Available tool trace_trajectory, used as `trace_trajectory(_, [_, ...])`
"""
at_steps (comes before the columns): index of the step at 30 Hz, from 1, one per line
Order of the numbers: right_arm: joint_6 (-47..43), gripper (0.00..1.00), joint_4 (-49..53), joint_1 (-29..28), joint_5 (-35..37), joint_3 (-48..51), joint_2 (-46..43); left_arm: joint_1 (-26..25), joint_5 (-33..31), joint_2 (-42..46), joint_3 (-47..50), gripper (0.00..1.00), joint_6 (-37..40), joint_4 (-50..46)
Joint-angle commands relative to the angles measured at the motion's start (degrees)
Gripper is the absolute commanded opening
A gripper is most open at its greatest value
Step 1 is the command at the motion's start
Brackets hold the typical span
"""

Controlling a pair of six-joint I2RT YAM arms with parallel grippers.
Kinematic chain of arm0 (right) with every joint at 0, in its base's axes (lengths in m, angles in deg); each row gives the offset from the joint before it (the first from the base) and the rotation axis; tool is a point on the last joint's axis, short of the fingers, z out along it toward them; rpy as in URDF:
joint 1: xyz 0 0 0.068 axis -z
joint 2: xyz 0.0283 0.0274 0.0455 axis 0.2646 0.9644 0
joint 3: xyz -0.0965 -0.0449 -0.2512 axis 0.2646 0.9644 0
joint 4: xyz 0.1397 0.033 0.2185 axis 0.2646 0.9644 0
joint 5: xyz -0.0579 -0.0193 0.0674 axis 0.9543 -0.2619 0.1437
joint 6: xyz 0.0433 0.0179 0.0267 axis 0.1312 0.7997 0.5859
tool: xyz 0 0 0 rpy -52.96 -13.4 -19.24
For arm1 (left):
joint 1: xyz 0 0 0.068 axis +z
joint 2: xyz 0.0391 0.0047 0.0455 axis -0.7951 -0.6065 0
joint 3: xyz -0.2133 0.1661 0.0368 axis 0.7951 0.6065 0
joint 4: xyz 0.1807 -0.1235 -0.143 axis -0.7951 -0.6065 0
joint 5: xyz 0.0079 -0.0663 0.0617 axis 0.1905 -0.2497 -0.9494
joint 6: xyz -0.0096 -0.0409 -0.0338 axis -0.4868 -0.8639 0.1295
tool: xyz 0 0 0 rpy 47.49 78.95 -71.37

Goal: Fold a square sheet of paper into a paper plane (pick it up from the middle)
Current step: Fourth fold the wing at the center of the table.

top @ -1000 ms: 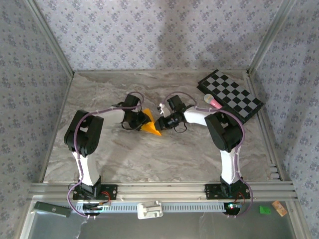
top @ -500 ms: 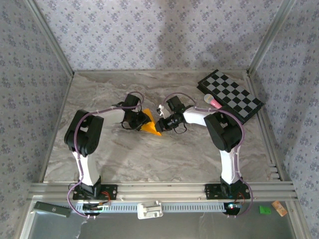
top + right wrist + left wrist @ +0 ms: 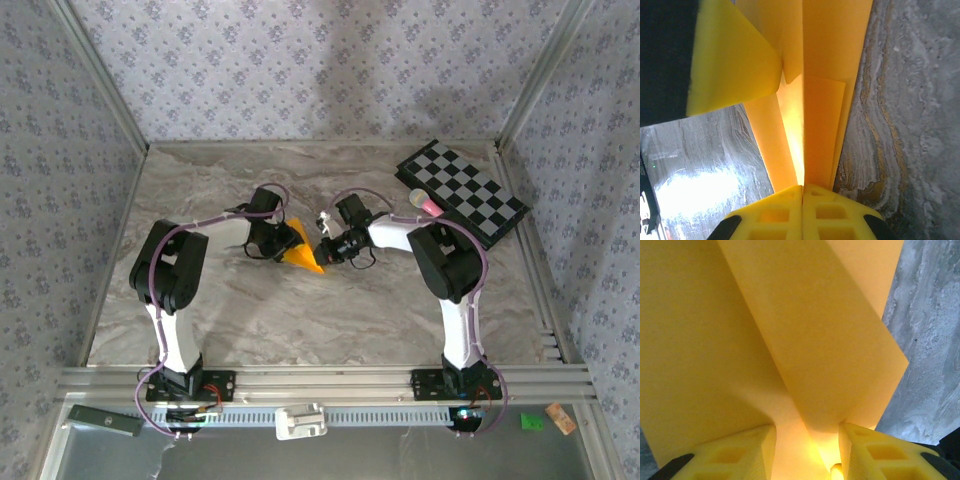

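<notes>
Right pincer (image 3: 802, 189) clamped on paper plane (image 3: 302, 251), left pincer (image 3: 807, 434) spread — straddling it

I see my right gripper (image 3: 323, 247) has closed on the pointed orange-yellow paper plane (image 3: 302, 254).

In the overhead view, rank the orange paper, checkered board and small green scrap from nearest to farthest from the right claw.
1. The orange paper, clamped in the right gripper, mid-table.
2. The checkered board, far right corner.
3. The green scrap, near right, below the rail.
</notes>
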Motion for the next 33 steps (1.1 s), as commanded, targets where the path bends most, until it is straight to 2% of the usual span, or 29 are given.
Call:
trace_trajectory(1, [0.9, 0.06, 0.0, 0.8, -1.3, 1.0, 1.7, 0.2, 0.5, -0.2, -1.6, 0.41, 0.4, -3.4])
trace_trajectory(8, [2.4, 0.05, -1.0, 1.6, -2.5, 1.4, 2.5, 2.0, 0.5, 5.6, -1.0, 0.43, 2.2, 0.4])
trace_trajectory(13, [3.1, 0.05, -1.3, 1.9, -2.1, 1.4, 2.8, 2.6, 2.4, 6.6, 2.4, 0.33, 3.2, 4.5])
trace_trajectory(18, [3.0, 0.05, -0.9, 2.0, -1.9, 1.3, 3.0, 2.4, 6.7, 5.1, 4.0, 0.23, 2.9, 11.3])
trace_trajectory(23, [3.0, 0.05, -0.5, 2.1, -1.6, 1.2, 3.0, 2.2, 8.5, 2.3, 3.6, 0.18, 3.1, 13.6])
trace_trajectory(27, [3.0, 0.05, -0.4, 2.1, -1.5, 1.1, 3.2, 2.0, 9.6, 0.3, 3.3, 0.14, 3.2, 14.5])
trace_trajectory(33, [2.8, 0.08, 0.0, 2.0, -1.2, 0.8, 3.3, 1.9, 9.8, -0.8, 2.3, 0.13, 3.4, 14.9])
